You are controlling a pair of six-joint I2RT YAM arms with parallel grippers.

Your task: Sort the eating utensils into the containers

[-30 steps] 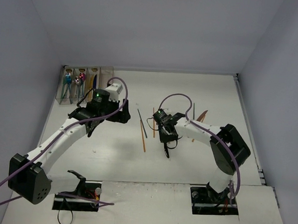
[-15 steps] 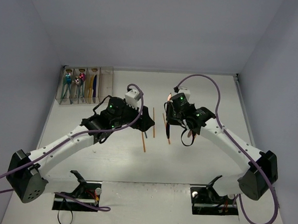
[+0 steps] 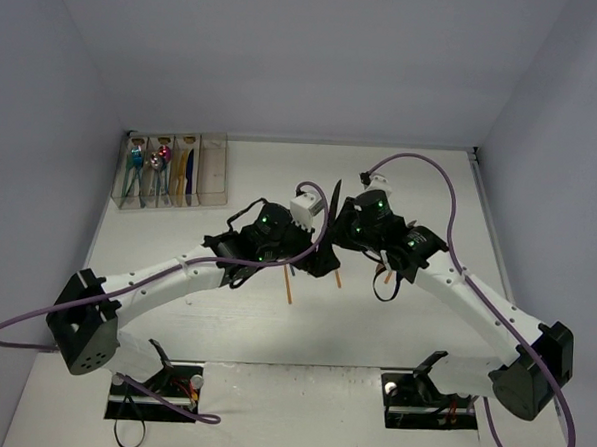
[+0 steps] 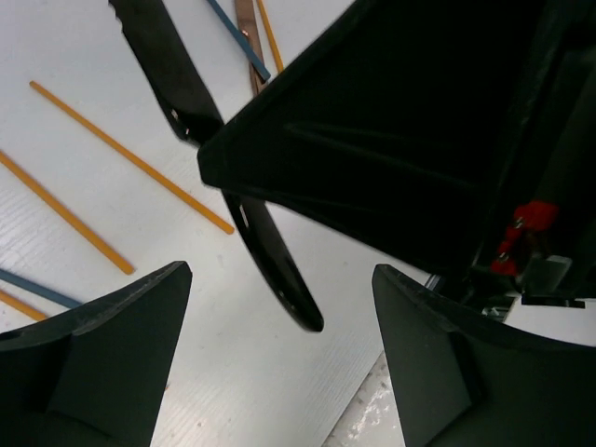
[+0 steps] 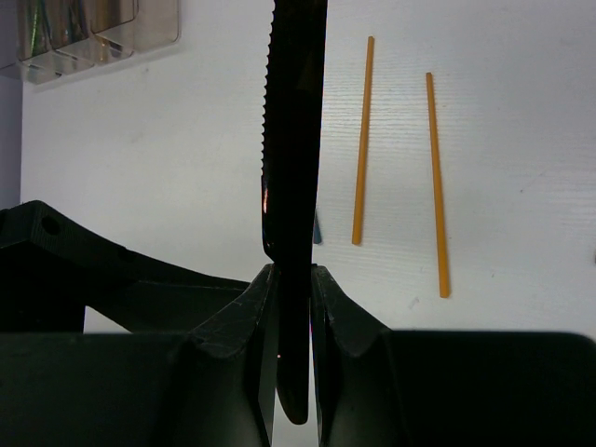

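My right gripper (image 5: 293, 275) is shut on a black knife (image 5: 296, 121) and holds it above the table, serrated blade pointing away. In the top view the right gripper (image 3: 342, 230) and the knife (image 3: 334, 199) are at mid-table. My left gripper (image 4: 279, 279) is open, with the knife's handle end (image 4: 275, 270) hanging between its jaws, untouched. It sits right beside the right gripper in the top view (image 3: 322, 261). The containers (image 3: 171, 169) stand at the far left and hold several utensils. Orange sticks (image 5: 363, 140) lie on the table.
More orange sticks (image 4: 130, 158) and a blue utensil (image 4: 237, 37) beside a copper one (image 4: 246, 37) lie under the grippers. An orange stick (image 3: 288, 288) lies in front of the left arm. The containers' corner shows in the right wrist view (image 5: 93, 28).
The right gripper has lifted the black knife off the table. The left arm has swung right from near the containers, and its open jaws now flank the knife's handle.
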